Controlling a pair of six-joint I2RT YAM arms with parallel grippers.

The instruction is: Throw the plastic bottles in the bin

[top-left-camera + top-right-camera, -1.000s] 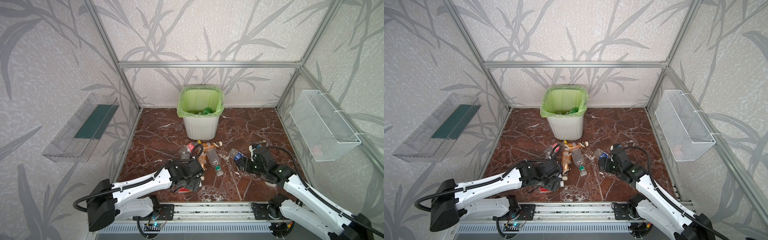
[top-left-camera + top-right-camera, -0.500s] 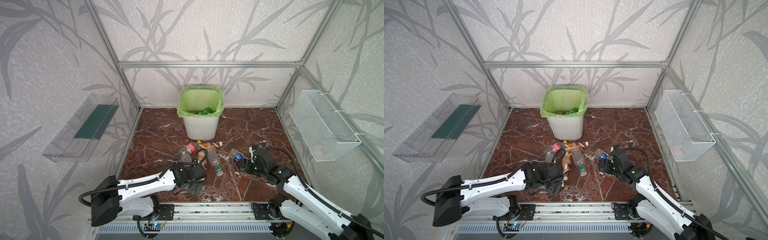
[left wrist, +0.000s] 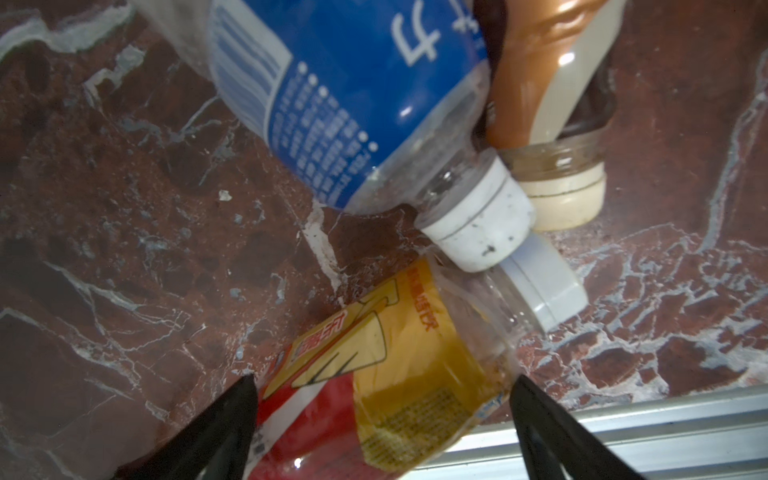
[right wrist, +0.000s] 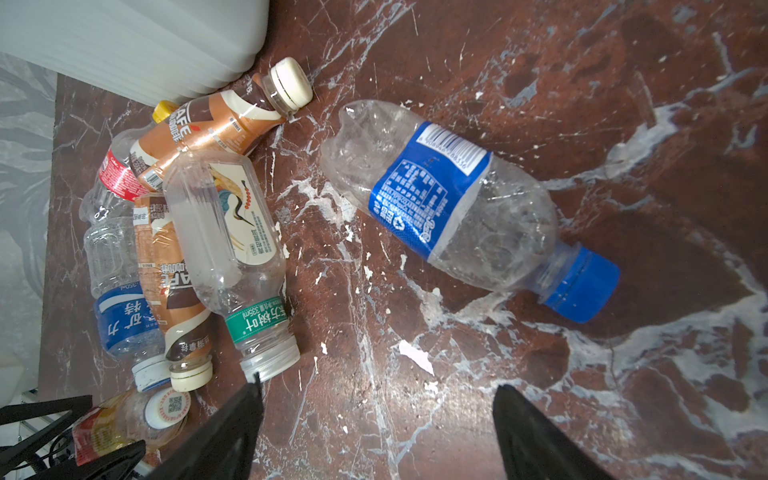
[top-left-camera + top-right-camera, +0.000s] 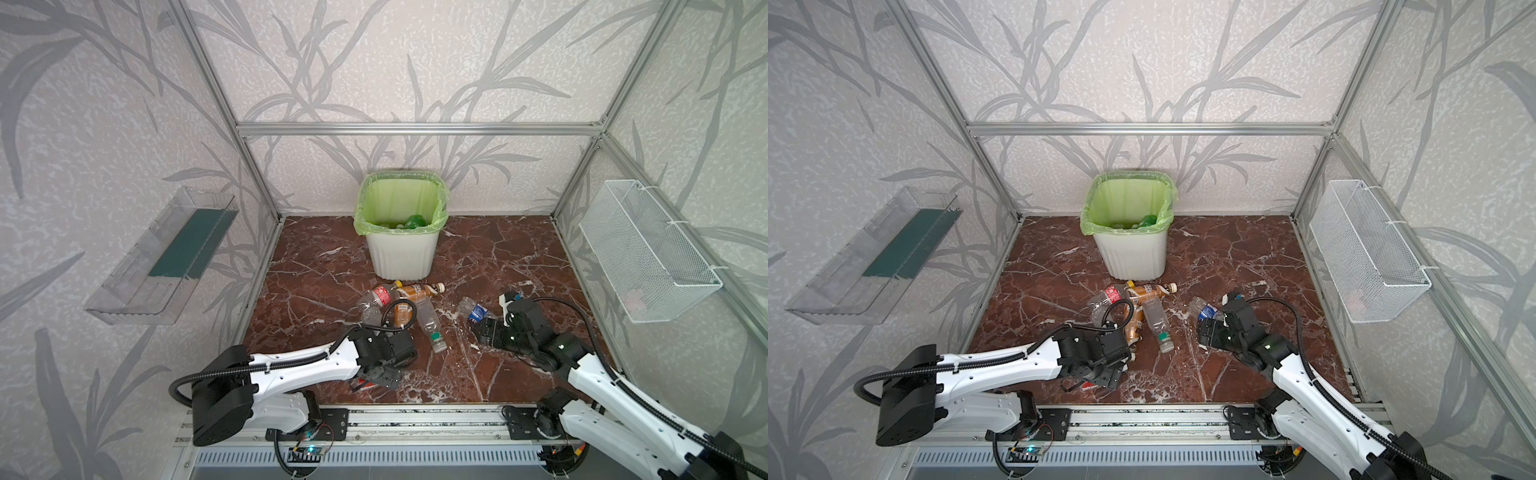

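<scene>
**Item:** red-yellow labelled bottle (image 3: 374, 345), lying on the marble floor (image 5: 498, 257) at its front edge, beside the rail (image 3: 623, 419).
**Handling (judged):** empty and thin-walled, so light, springy and slick. Best taken across the labelled belly, not the tapering neck.
**Left gripper** (image 3: 382, 380): fingers spread astride that belly, with no squeeze visible.
**Right gripper** (image 4: 376, 384): fingers apart over bare floor, holding nothing. A blue-capped clear bottle (image 4: 449, 195) lies just ahead.
**Other stock:** heap of bottles (image 5: 399, 303) mid-floor, before the bin (image 5: 401, 257).
**Views:** only the left wrist view shows the straddle, which the top views hide under the arm. Only the top views show the green bottle (image 5: 413, 221) inside the bin.
</scene>
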